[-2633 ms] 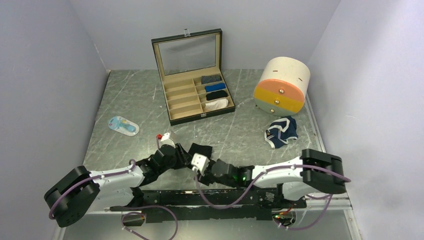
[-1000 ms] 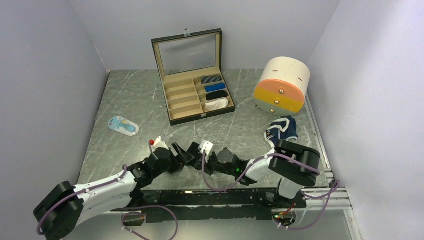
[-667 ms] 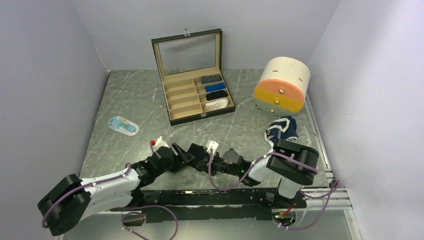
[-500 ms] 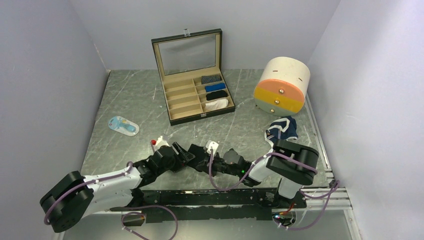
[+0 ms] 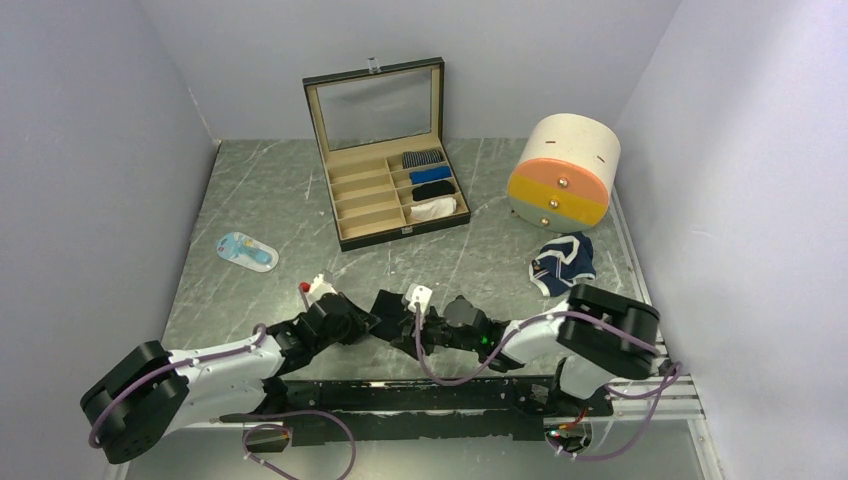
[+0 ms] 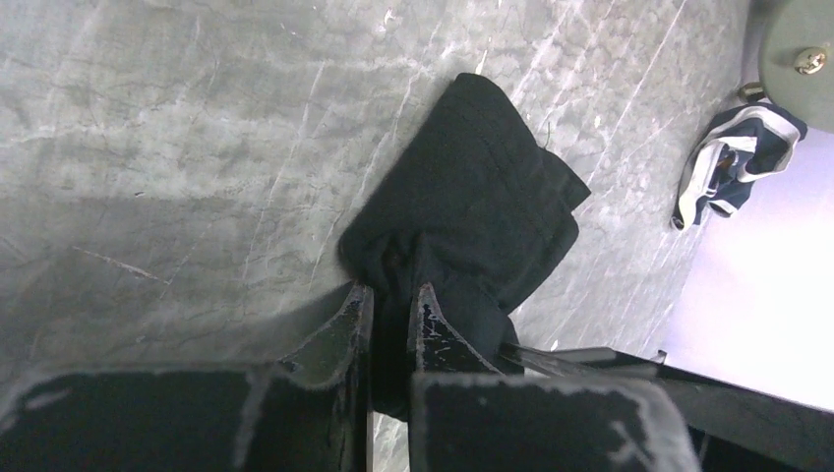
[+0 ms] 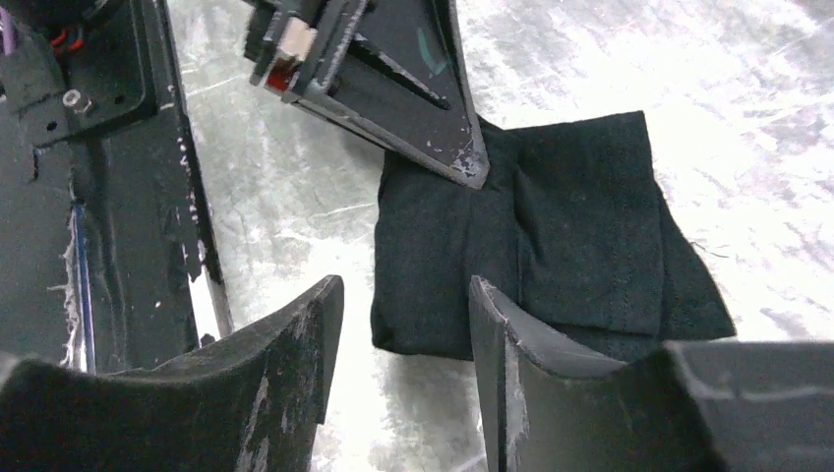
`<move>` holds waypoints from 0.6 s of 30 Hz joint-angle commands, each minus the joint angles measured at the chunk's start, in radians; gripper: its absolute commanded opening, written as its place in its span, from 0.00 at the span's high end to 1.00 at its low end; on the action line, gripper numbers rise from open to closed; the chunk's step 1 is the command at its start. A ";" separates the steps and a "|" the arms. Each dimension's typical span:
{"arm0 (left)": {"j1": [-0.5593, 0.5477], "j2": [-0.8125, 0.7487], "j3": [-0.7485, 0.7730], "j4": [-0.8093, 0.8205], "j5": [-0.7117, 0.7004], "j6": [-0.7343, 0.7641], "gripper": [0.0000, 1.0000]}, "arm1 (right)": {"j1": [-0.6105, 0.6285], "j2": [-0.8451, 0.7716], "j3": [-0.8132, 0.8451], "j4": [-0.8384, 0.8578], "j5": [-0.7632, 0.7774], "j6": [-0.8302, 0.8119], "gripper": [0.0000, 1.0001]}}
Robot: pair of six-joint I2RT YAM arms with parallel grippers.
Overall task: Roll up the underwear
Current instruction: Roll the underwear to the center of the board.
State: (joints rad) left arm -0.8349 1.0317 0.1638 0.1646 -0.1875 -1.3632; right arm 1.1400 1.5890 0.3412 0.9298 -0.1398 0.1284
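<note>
The black underwear [image 5: 392,304] lies folded flat on the grey table between my two grippers. In the left wrist view my left gripper [image 6: 390,290] is shut on the near edge of the black underwear [image 6: 472,187], and a pinch of cloth bunches between its fingers. My right gripper [image 7: 405,285] stands open at a corner of the black underwear [image 7: 580,226], with the cloth's edge between its fingers. The left gripper's fingers [image 7: 433,118] press on the cloth's far edge there. From above, the left gripper [image 5: 372,318] and right gripper [image 5: 408,322] nearly meet. The navy underwear [image 5: 563,262] lies crumpled at the right.
An open compartment box [image 5: 385,190] with rolled cloth bundles stands at the back. A round drawer unit [image 5: 562,170] is at the back right, beside the navy garment [image 6: 733,162]. A small blue and white item [image 5: 247,250] lies at the left. A black rail [image 5: 420,395] runs along the near edge.
My left gripper has shut on the black underwear's edge. My right gripper has opened and let go of the cloth, and its arm has shifted slightly.
</note>
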 commanded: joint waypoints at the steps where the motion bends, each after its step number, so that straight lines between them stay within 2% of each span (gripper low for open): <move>1: 0.002 0.025 -0.022 -0.322 -0.064 0.071 0.95 | 0.054 -0.148 0.051 -0.291 0.094 -0.160 0.45; 5: 0.002 0.013 -0.023 -0.340 -0.045 0.063 0.95 | 0.144 -0.213 0.104 -0.404 0.276 -0.313 0.42; 10: 0.001 0.025 -0.013 -0.347 -0.031 0.064 0.95 | 0.236 -0.125 0.160 -0.394 0.456 -0.408 0.42; 18: 0.001 0.058 0.008 -0.356 -0.021 0.074 0.95 | 0.299 0.063 0.243 -0.285 0.546 -0.492 0.45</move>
State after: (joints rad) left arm -0.8349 1.0370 0.2146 0.0647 -0.1871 -1.3506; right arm 1.4227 1.5967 0.5358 0.5697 0.3180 -0.2924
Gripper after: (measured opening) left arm 0.120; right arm 0.570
